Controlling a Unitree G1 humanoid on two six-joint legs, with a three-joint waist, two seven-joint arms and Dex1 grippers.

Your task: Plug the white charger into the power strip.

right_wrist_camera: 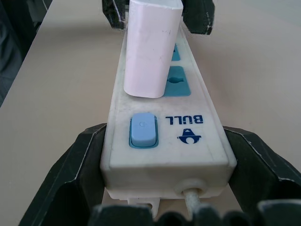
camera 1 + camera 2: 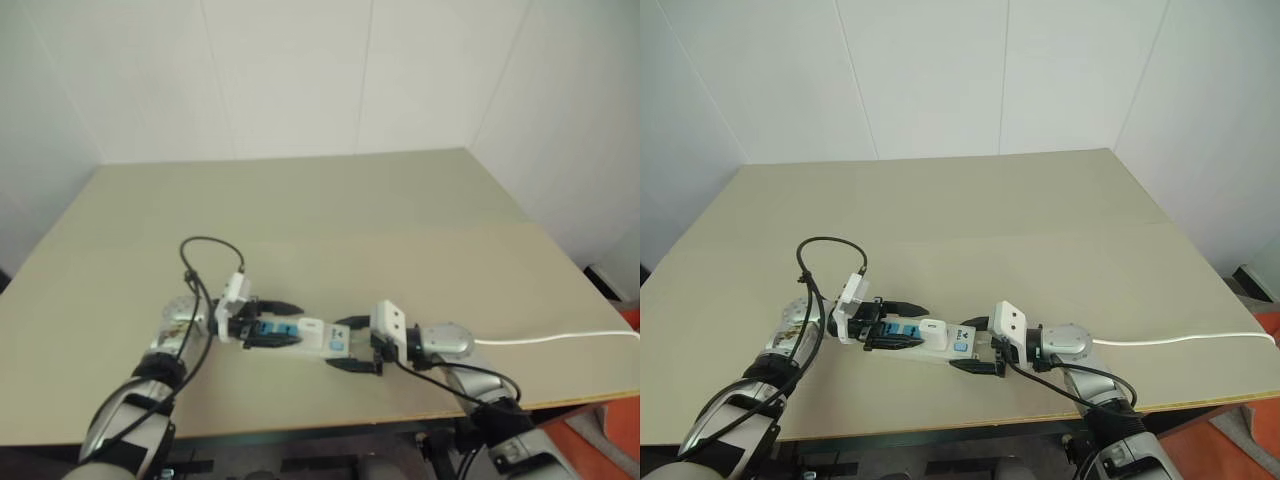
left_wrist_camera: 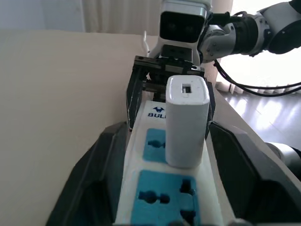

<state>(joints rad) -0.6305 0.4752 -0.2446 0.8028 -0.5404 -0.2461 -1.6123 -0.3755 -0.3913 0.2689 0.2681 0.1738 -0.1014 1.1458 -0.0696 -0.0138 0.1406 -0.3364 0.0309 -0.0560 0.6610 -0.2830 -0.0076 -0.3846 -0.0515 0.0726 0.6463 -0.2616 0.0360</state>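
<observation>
Both black 2-fingered grippers straddle the long white plastic power strip (image 2: 935, 338) on the tan table (image 2: 1040, 210). Right gripper (image 1: 162, 155) clamps its switch end; left gripper's (image 3: 169, 160) fingers stand apart beside it. Small white plastic charger block (image 3: 186, 121) stands upright in a blue socket, prongs hidden.

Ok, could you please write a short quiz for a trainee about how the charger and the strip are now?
1. True or false: the white charger stands upright in a socket of the power strip.
2. Which part of the strip does the right gripper clamp? A) the cord end B) the far end C) the middle
3. Does the left gripper touch the charger?
Key: 1 true; 2 A; 3 no, its fingers stand apart on either side.
</observation>
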